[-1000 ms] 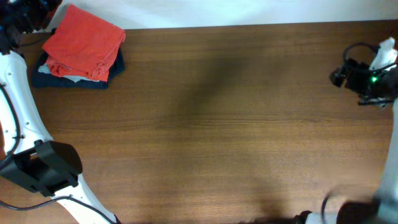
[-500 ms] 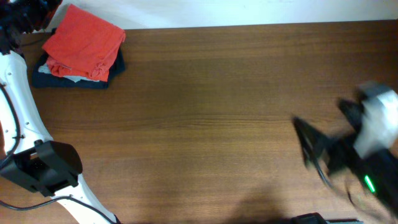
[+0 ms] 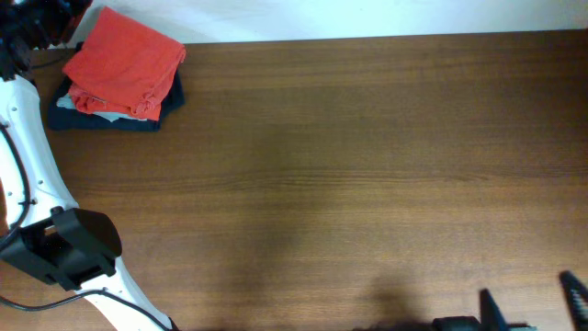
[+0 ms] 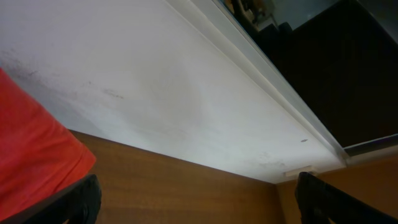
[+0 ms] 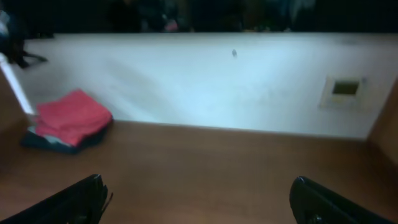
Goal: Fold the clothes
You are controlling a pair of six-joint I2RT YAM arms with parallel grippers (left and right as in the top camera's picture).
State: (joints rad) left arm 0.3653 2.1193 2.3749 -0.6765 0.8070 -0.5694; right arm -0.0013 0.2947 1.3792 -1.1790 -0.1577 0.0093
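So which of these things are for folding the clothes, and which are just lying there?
For the job: left gripper and right gripper, both open, holding nothing. No unfolded clothes show.
Just lying there: folded orange-red shirt topping a pile, dark navy garment beneath, at a corner of the table.

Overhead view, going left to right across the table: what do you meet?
Folded red garment stacked on a dark navy one → bare wooden table → right gripper, open, at the lower edge. The left arm overlaps the stack, so it is left out.
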